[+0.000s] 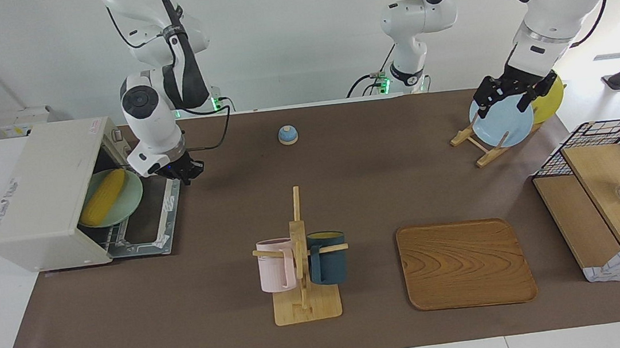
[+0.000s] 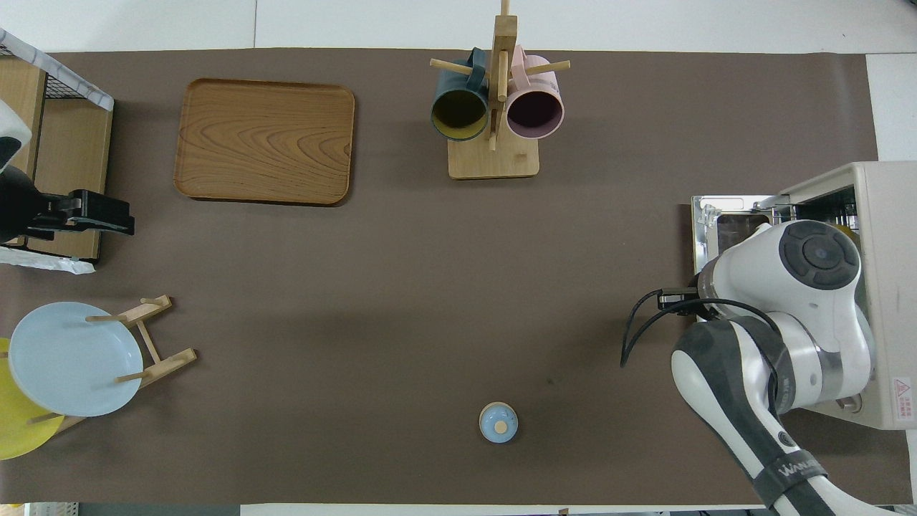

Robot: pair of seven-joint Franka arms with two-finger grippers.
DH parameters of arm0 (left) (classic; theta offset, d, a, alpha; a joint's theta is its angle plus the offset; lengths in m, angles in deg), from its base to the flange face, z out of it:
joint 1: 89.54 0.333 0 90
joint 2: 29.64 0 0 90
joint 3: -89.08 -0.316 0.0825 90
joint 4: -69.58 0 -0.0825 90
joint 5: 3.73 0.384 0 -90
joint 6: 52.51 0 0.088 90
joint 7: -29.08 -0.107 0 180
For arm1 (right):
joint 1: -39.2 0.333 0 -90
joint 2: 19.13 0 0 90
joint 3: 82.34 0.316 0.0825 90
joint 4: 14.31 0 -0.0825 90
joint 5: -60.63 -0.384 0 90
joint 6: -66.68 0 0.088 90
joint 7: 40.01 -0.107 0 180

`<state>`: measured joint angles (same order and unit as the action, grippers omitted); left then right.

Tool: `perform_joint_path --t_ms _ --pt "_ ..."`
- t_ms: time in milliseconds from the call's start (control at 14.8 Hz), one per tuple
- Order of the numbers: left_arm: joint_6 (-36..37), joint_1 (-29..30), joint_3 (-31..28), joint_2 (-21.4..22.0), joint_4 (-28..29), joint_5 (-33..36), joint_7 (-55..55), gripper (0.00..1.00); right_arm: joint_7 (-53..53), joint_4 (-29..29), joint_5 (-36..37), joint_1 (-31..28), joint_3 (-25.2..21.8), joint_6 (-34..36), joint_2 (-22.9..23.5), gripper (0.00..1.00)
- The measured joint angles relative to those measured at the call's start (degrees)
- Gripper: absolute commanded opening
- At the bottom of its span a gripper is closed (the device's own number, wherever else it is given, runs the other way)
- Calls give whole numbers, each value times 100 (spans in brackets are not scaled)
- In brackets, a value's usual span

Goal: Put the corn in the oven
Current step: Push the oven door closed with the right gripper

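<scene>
Corn [image 1: 103, 197] lies on a plate inside the open oven [image 1: 41, 196]. Right gripper [image 1: 185, 172], jaws together, should lift the door [image 1: 148, 214] evenly; left gripper [image 1: 511, 94] waits, jaws apart.

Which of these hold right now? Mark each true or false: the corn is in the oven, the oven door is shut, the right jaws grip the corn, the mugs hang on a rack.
1. The corn lies on a green plate inside the oven. True.
2. The oven door is shut. False: it lies folded down, open.
3. The right gripper holds the corn. False: it is shut on nothing, over the door's edge.
4. The pink mug and dark mug hang on a wooden rack. True.
</scene>
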<state>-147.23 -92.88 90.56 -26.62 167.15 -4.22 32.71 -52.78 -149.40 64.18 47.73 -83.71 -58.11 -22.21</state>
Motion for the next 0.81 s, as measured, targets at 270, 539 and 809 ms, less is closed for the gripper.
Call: perform_joint_path --t_ms 270,539,809 --pt "3 7 -3 0 0 0 0 100 -15 -308 0 -28 -23 -481 97 0" --pt "3 12 -11 0 0 0 0 100 82 -475 0 -197 -29 -655 97 0" --pt "3 13 -11 0 0 0 0 100 244 -532 0 -275 -32 -663 97 0"
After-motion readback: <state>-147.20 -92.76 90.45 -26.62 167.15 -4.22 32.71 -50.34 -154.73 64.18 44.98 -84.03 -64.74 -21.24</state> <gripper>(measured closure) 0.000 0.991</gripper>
